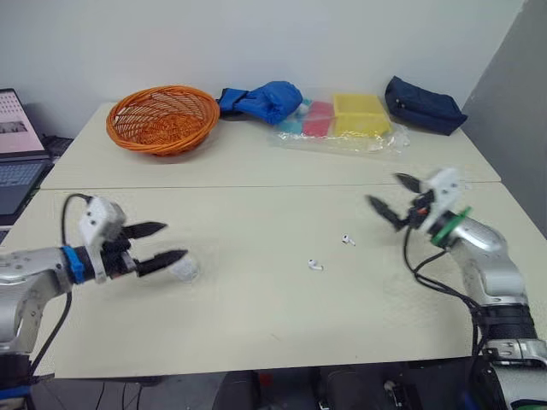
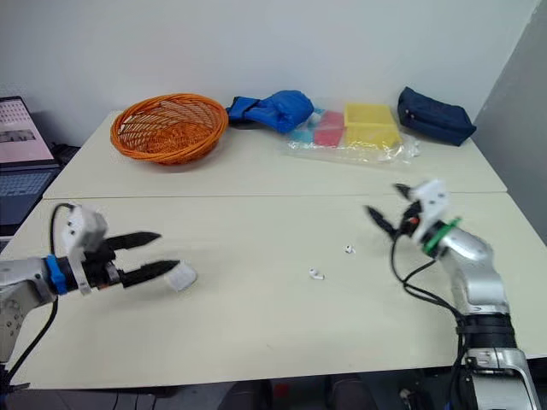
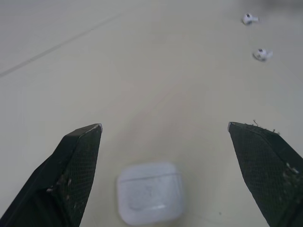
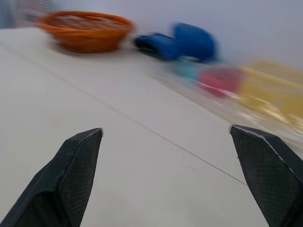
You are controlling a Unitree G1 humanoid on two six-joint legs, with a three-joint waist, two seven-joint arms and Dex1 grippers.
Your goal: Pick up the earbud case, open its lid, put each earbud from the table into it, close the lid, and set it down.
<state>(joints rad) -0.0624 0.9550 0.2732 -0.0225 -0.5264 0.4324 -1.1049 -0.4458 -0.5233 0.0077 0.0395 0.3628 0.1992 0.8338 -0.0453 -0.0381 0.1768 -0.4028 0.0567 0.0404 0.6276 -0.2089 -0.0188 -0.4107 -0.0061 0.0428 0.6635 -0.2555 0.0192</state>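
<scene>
Left gripper (image 1: 175, 240) held low, 2 fingers spread; right gripper (image 1: 381, 188) raised, 2 fingers spread.

Smooth plastic earbud case (image 3: 150, 191), matt table (image 1: 256, 307), woven wicker basket (image 1: 162, 118), crinkly clear plastic bag (image 1: 383, 142)

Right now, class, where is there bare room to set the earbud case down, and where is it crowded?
Bare: the stretch between the earbud case and the earbuds, and the front edge. Crowded: the far edge, with orange basket, blue bag, packets, navy pouch.

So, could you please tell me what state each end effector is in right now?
Left end effector: open, holding nothing.
Right end effector: open, holding nothing.
</scene>
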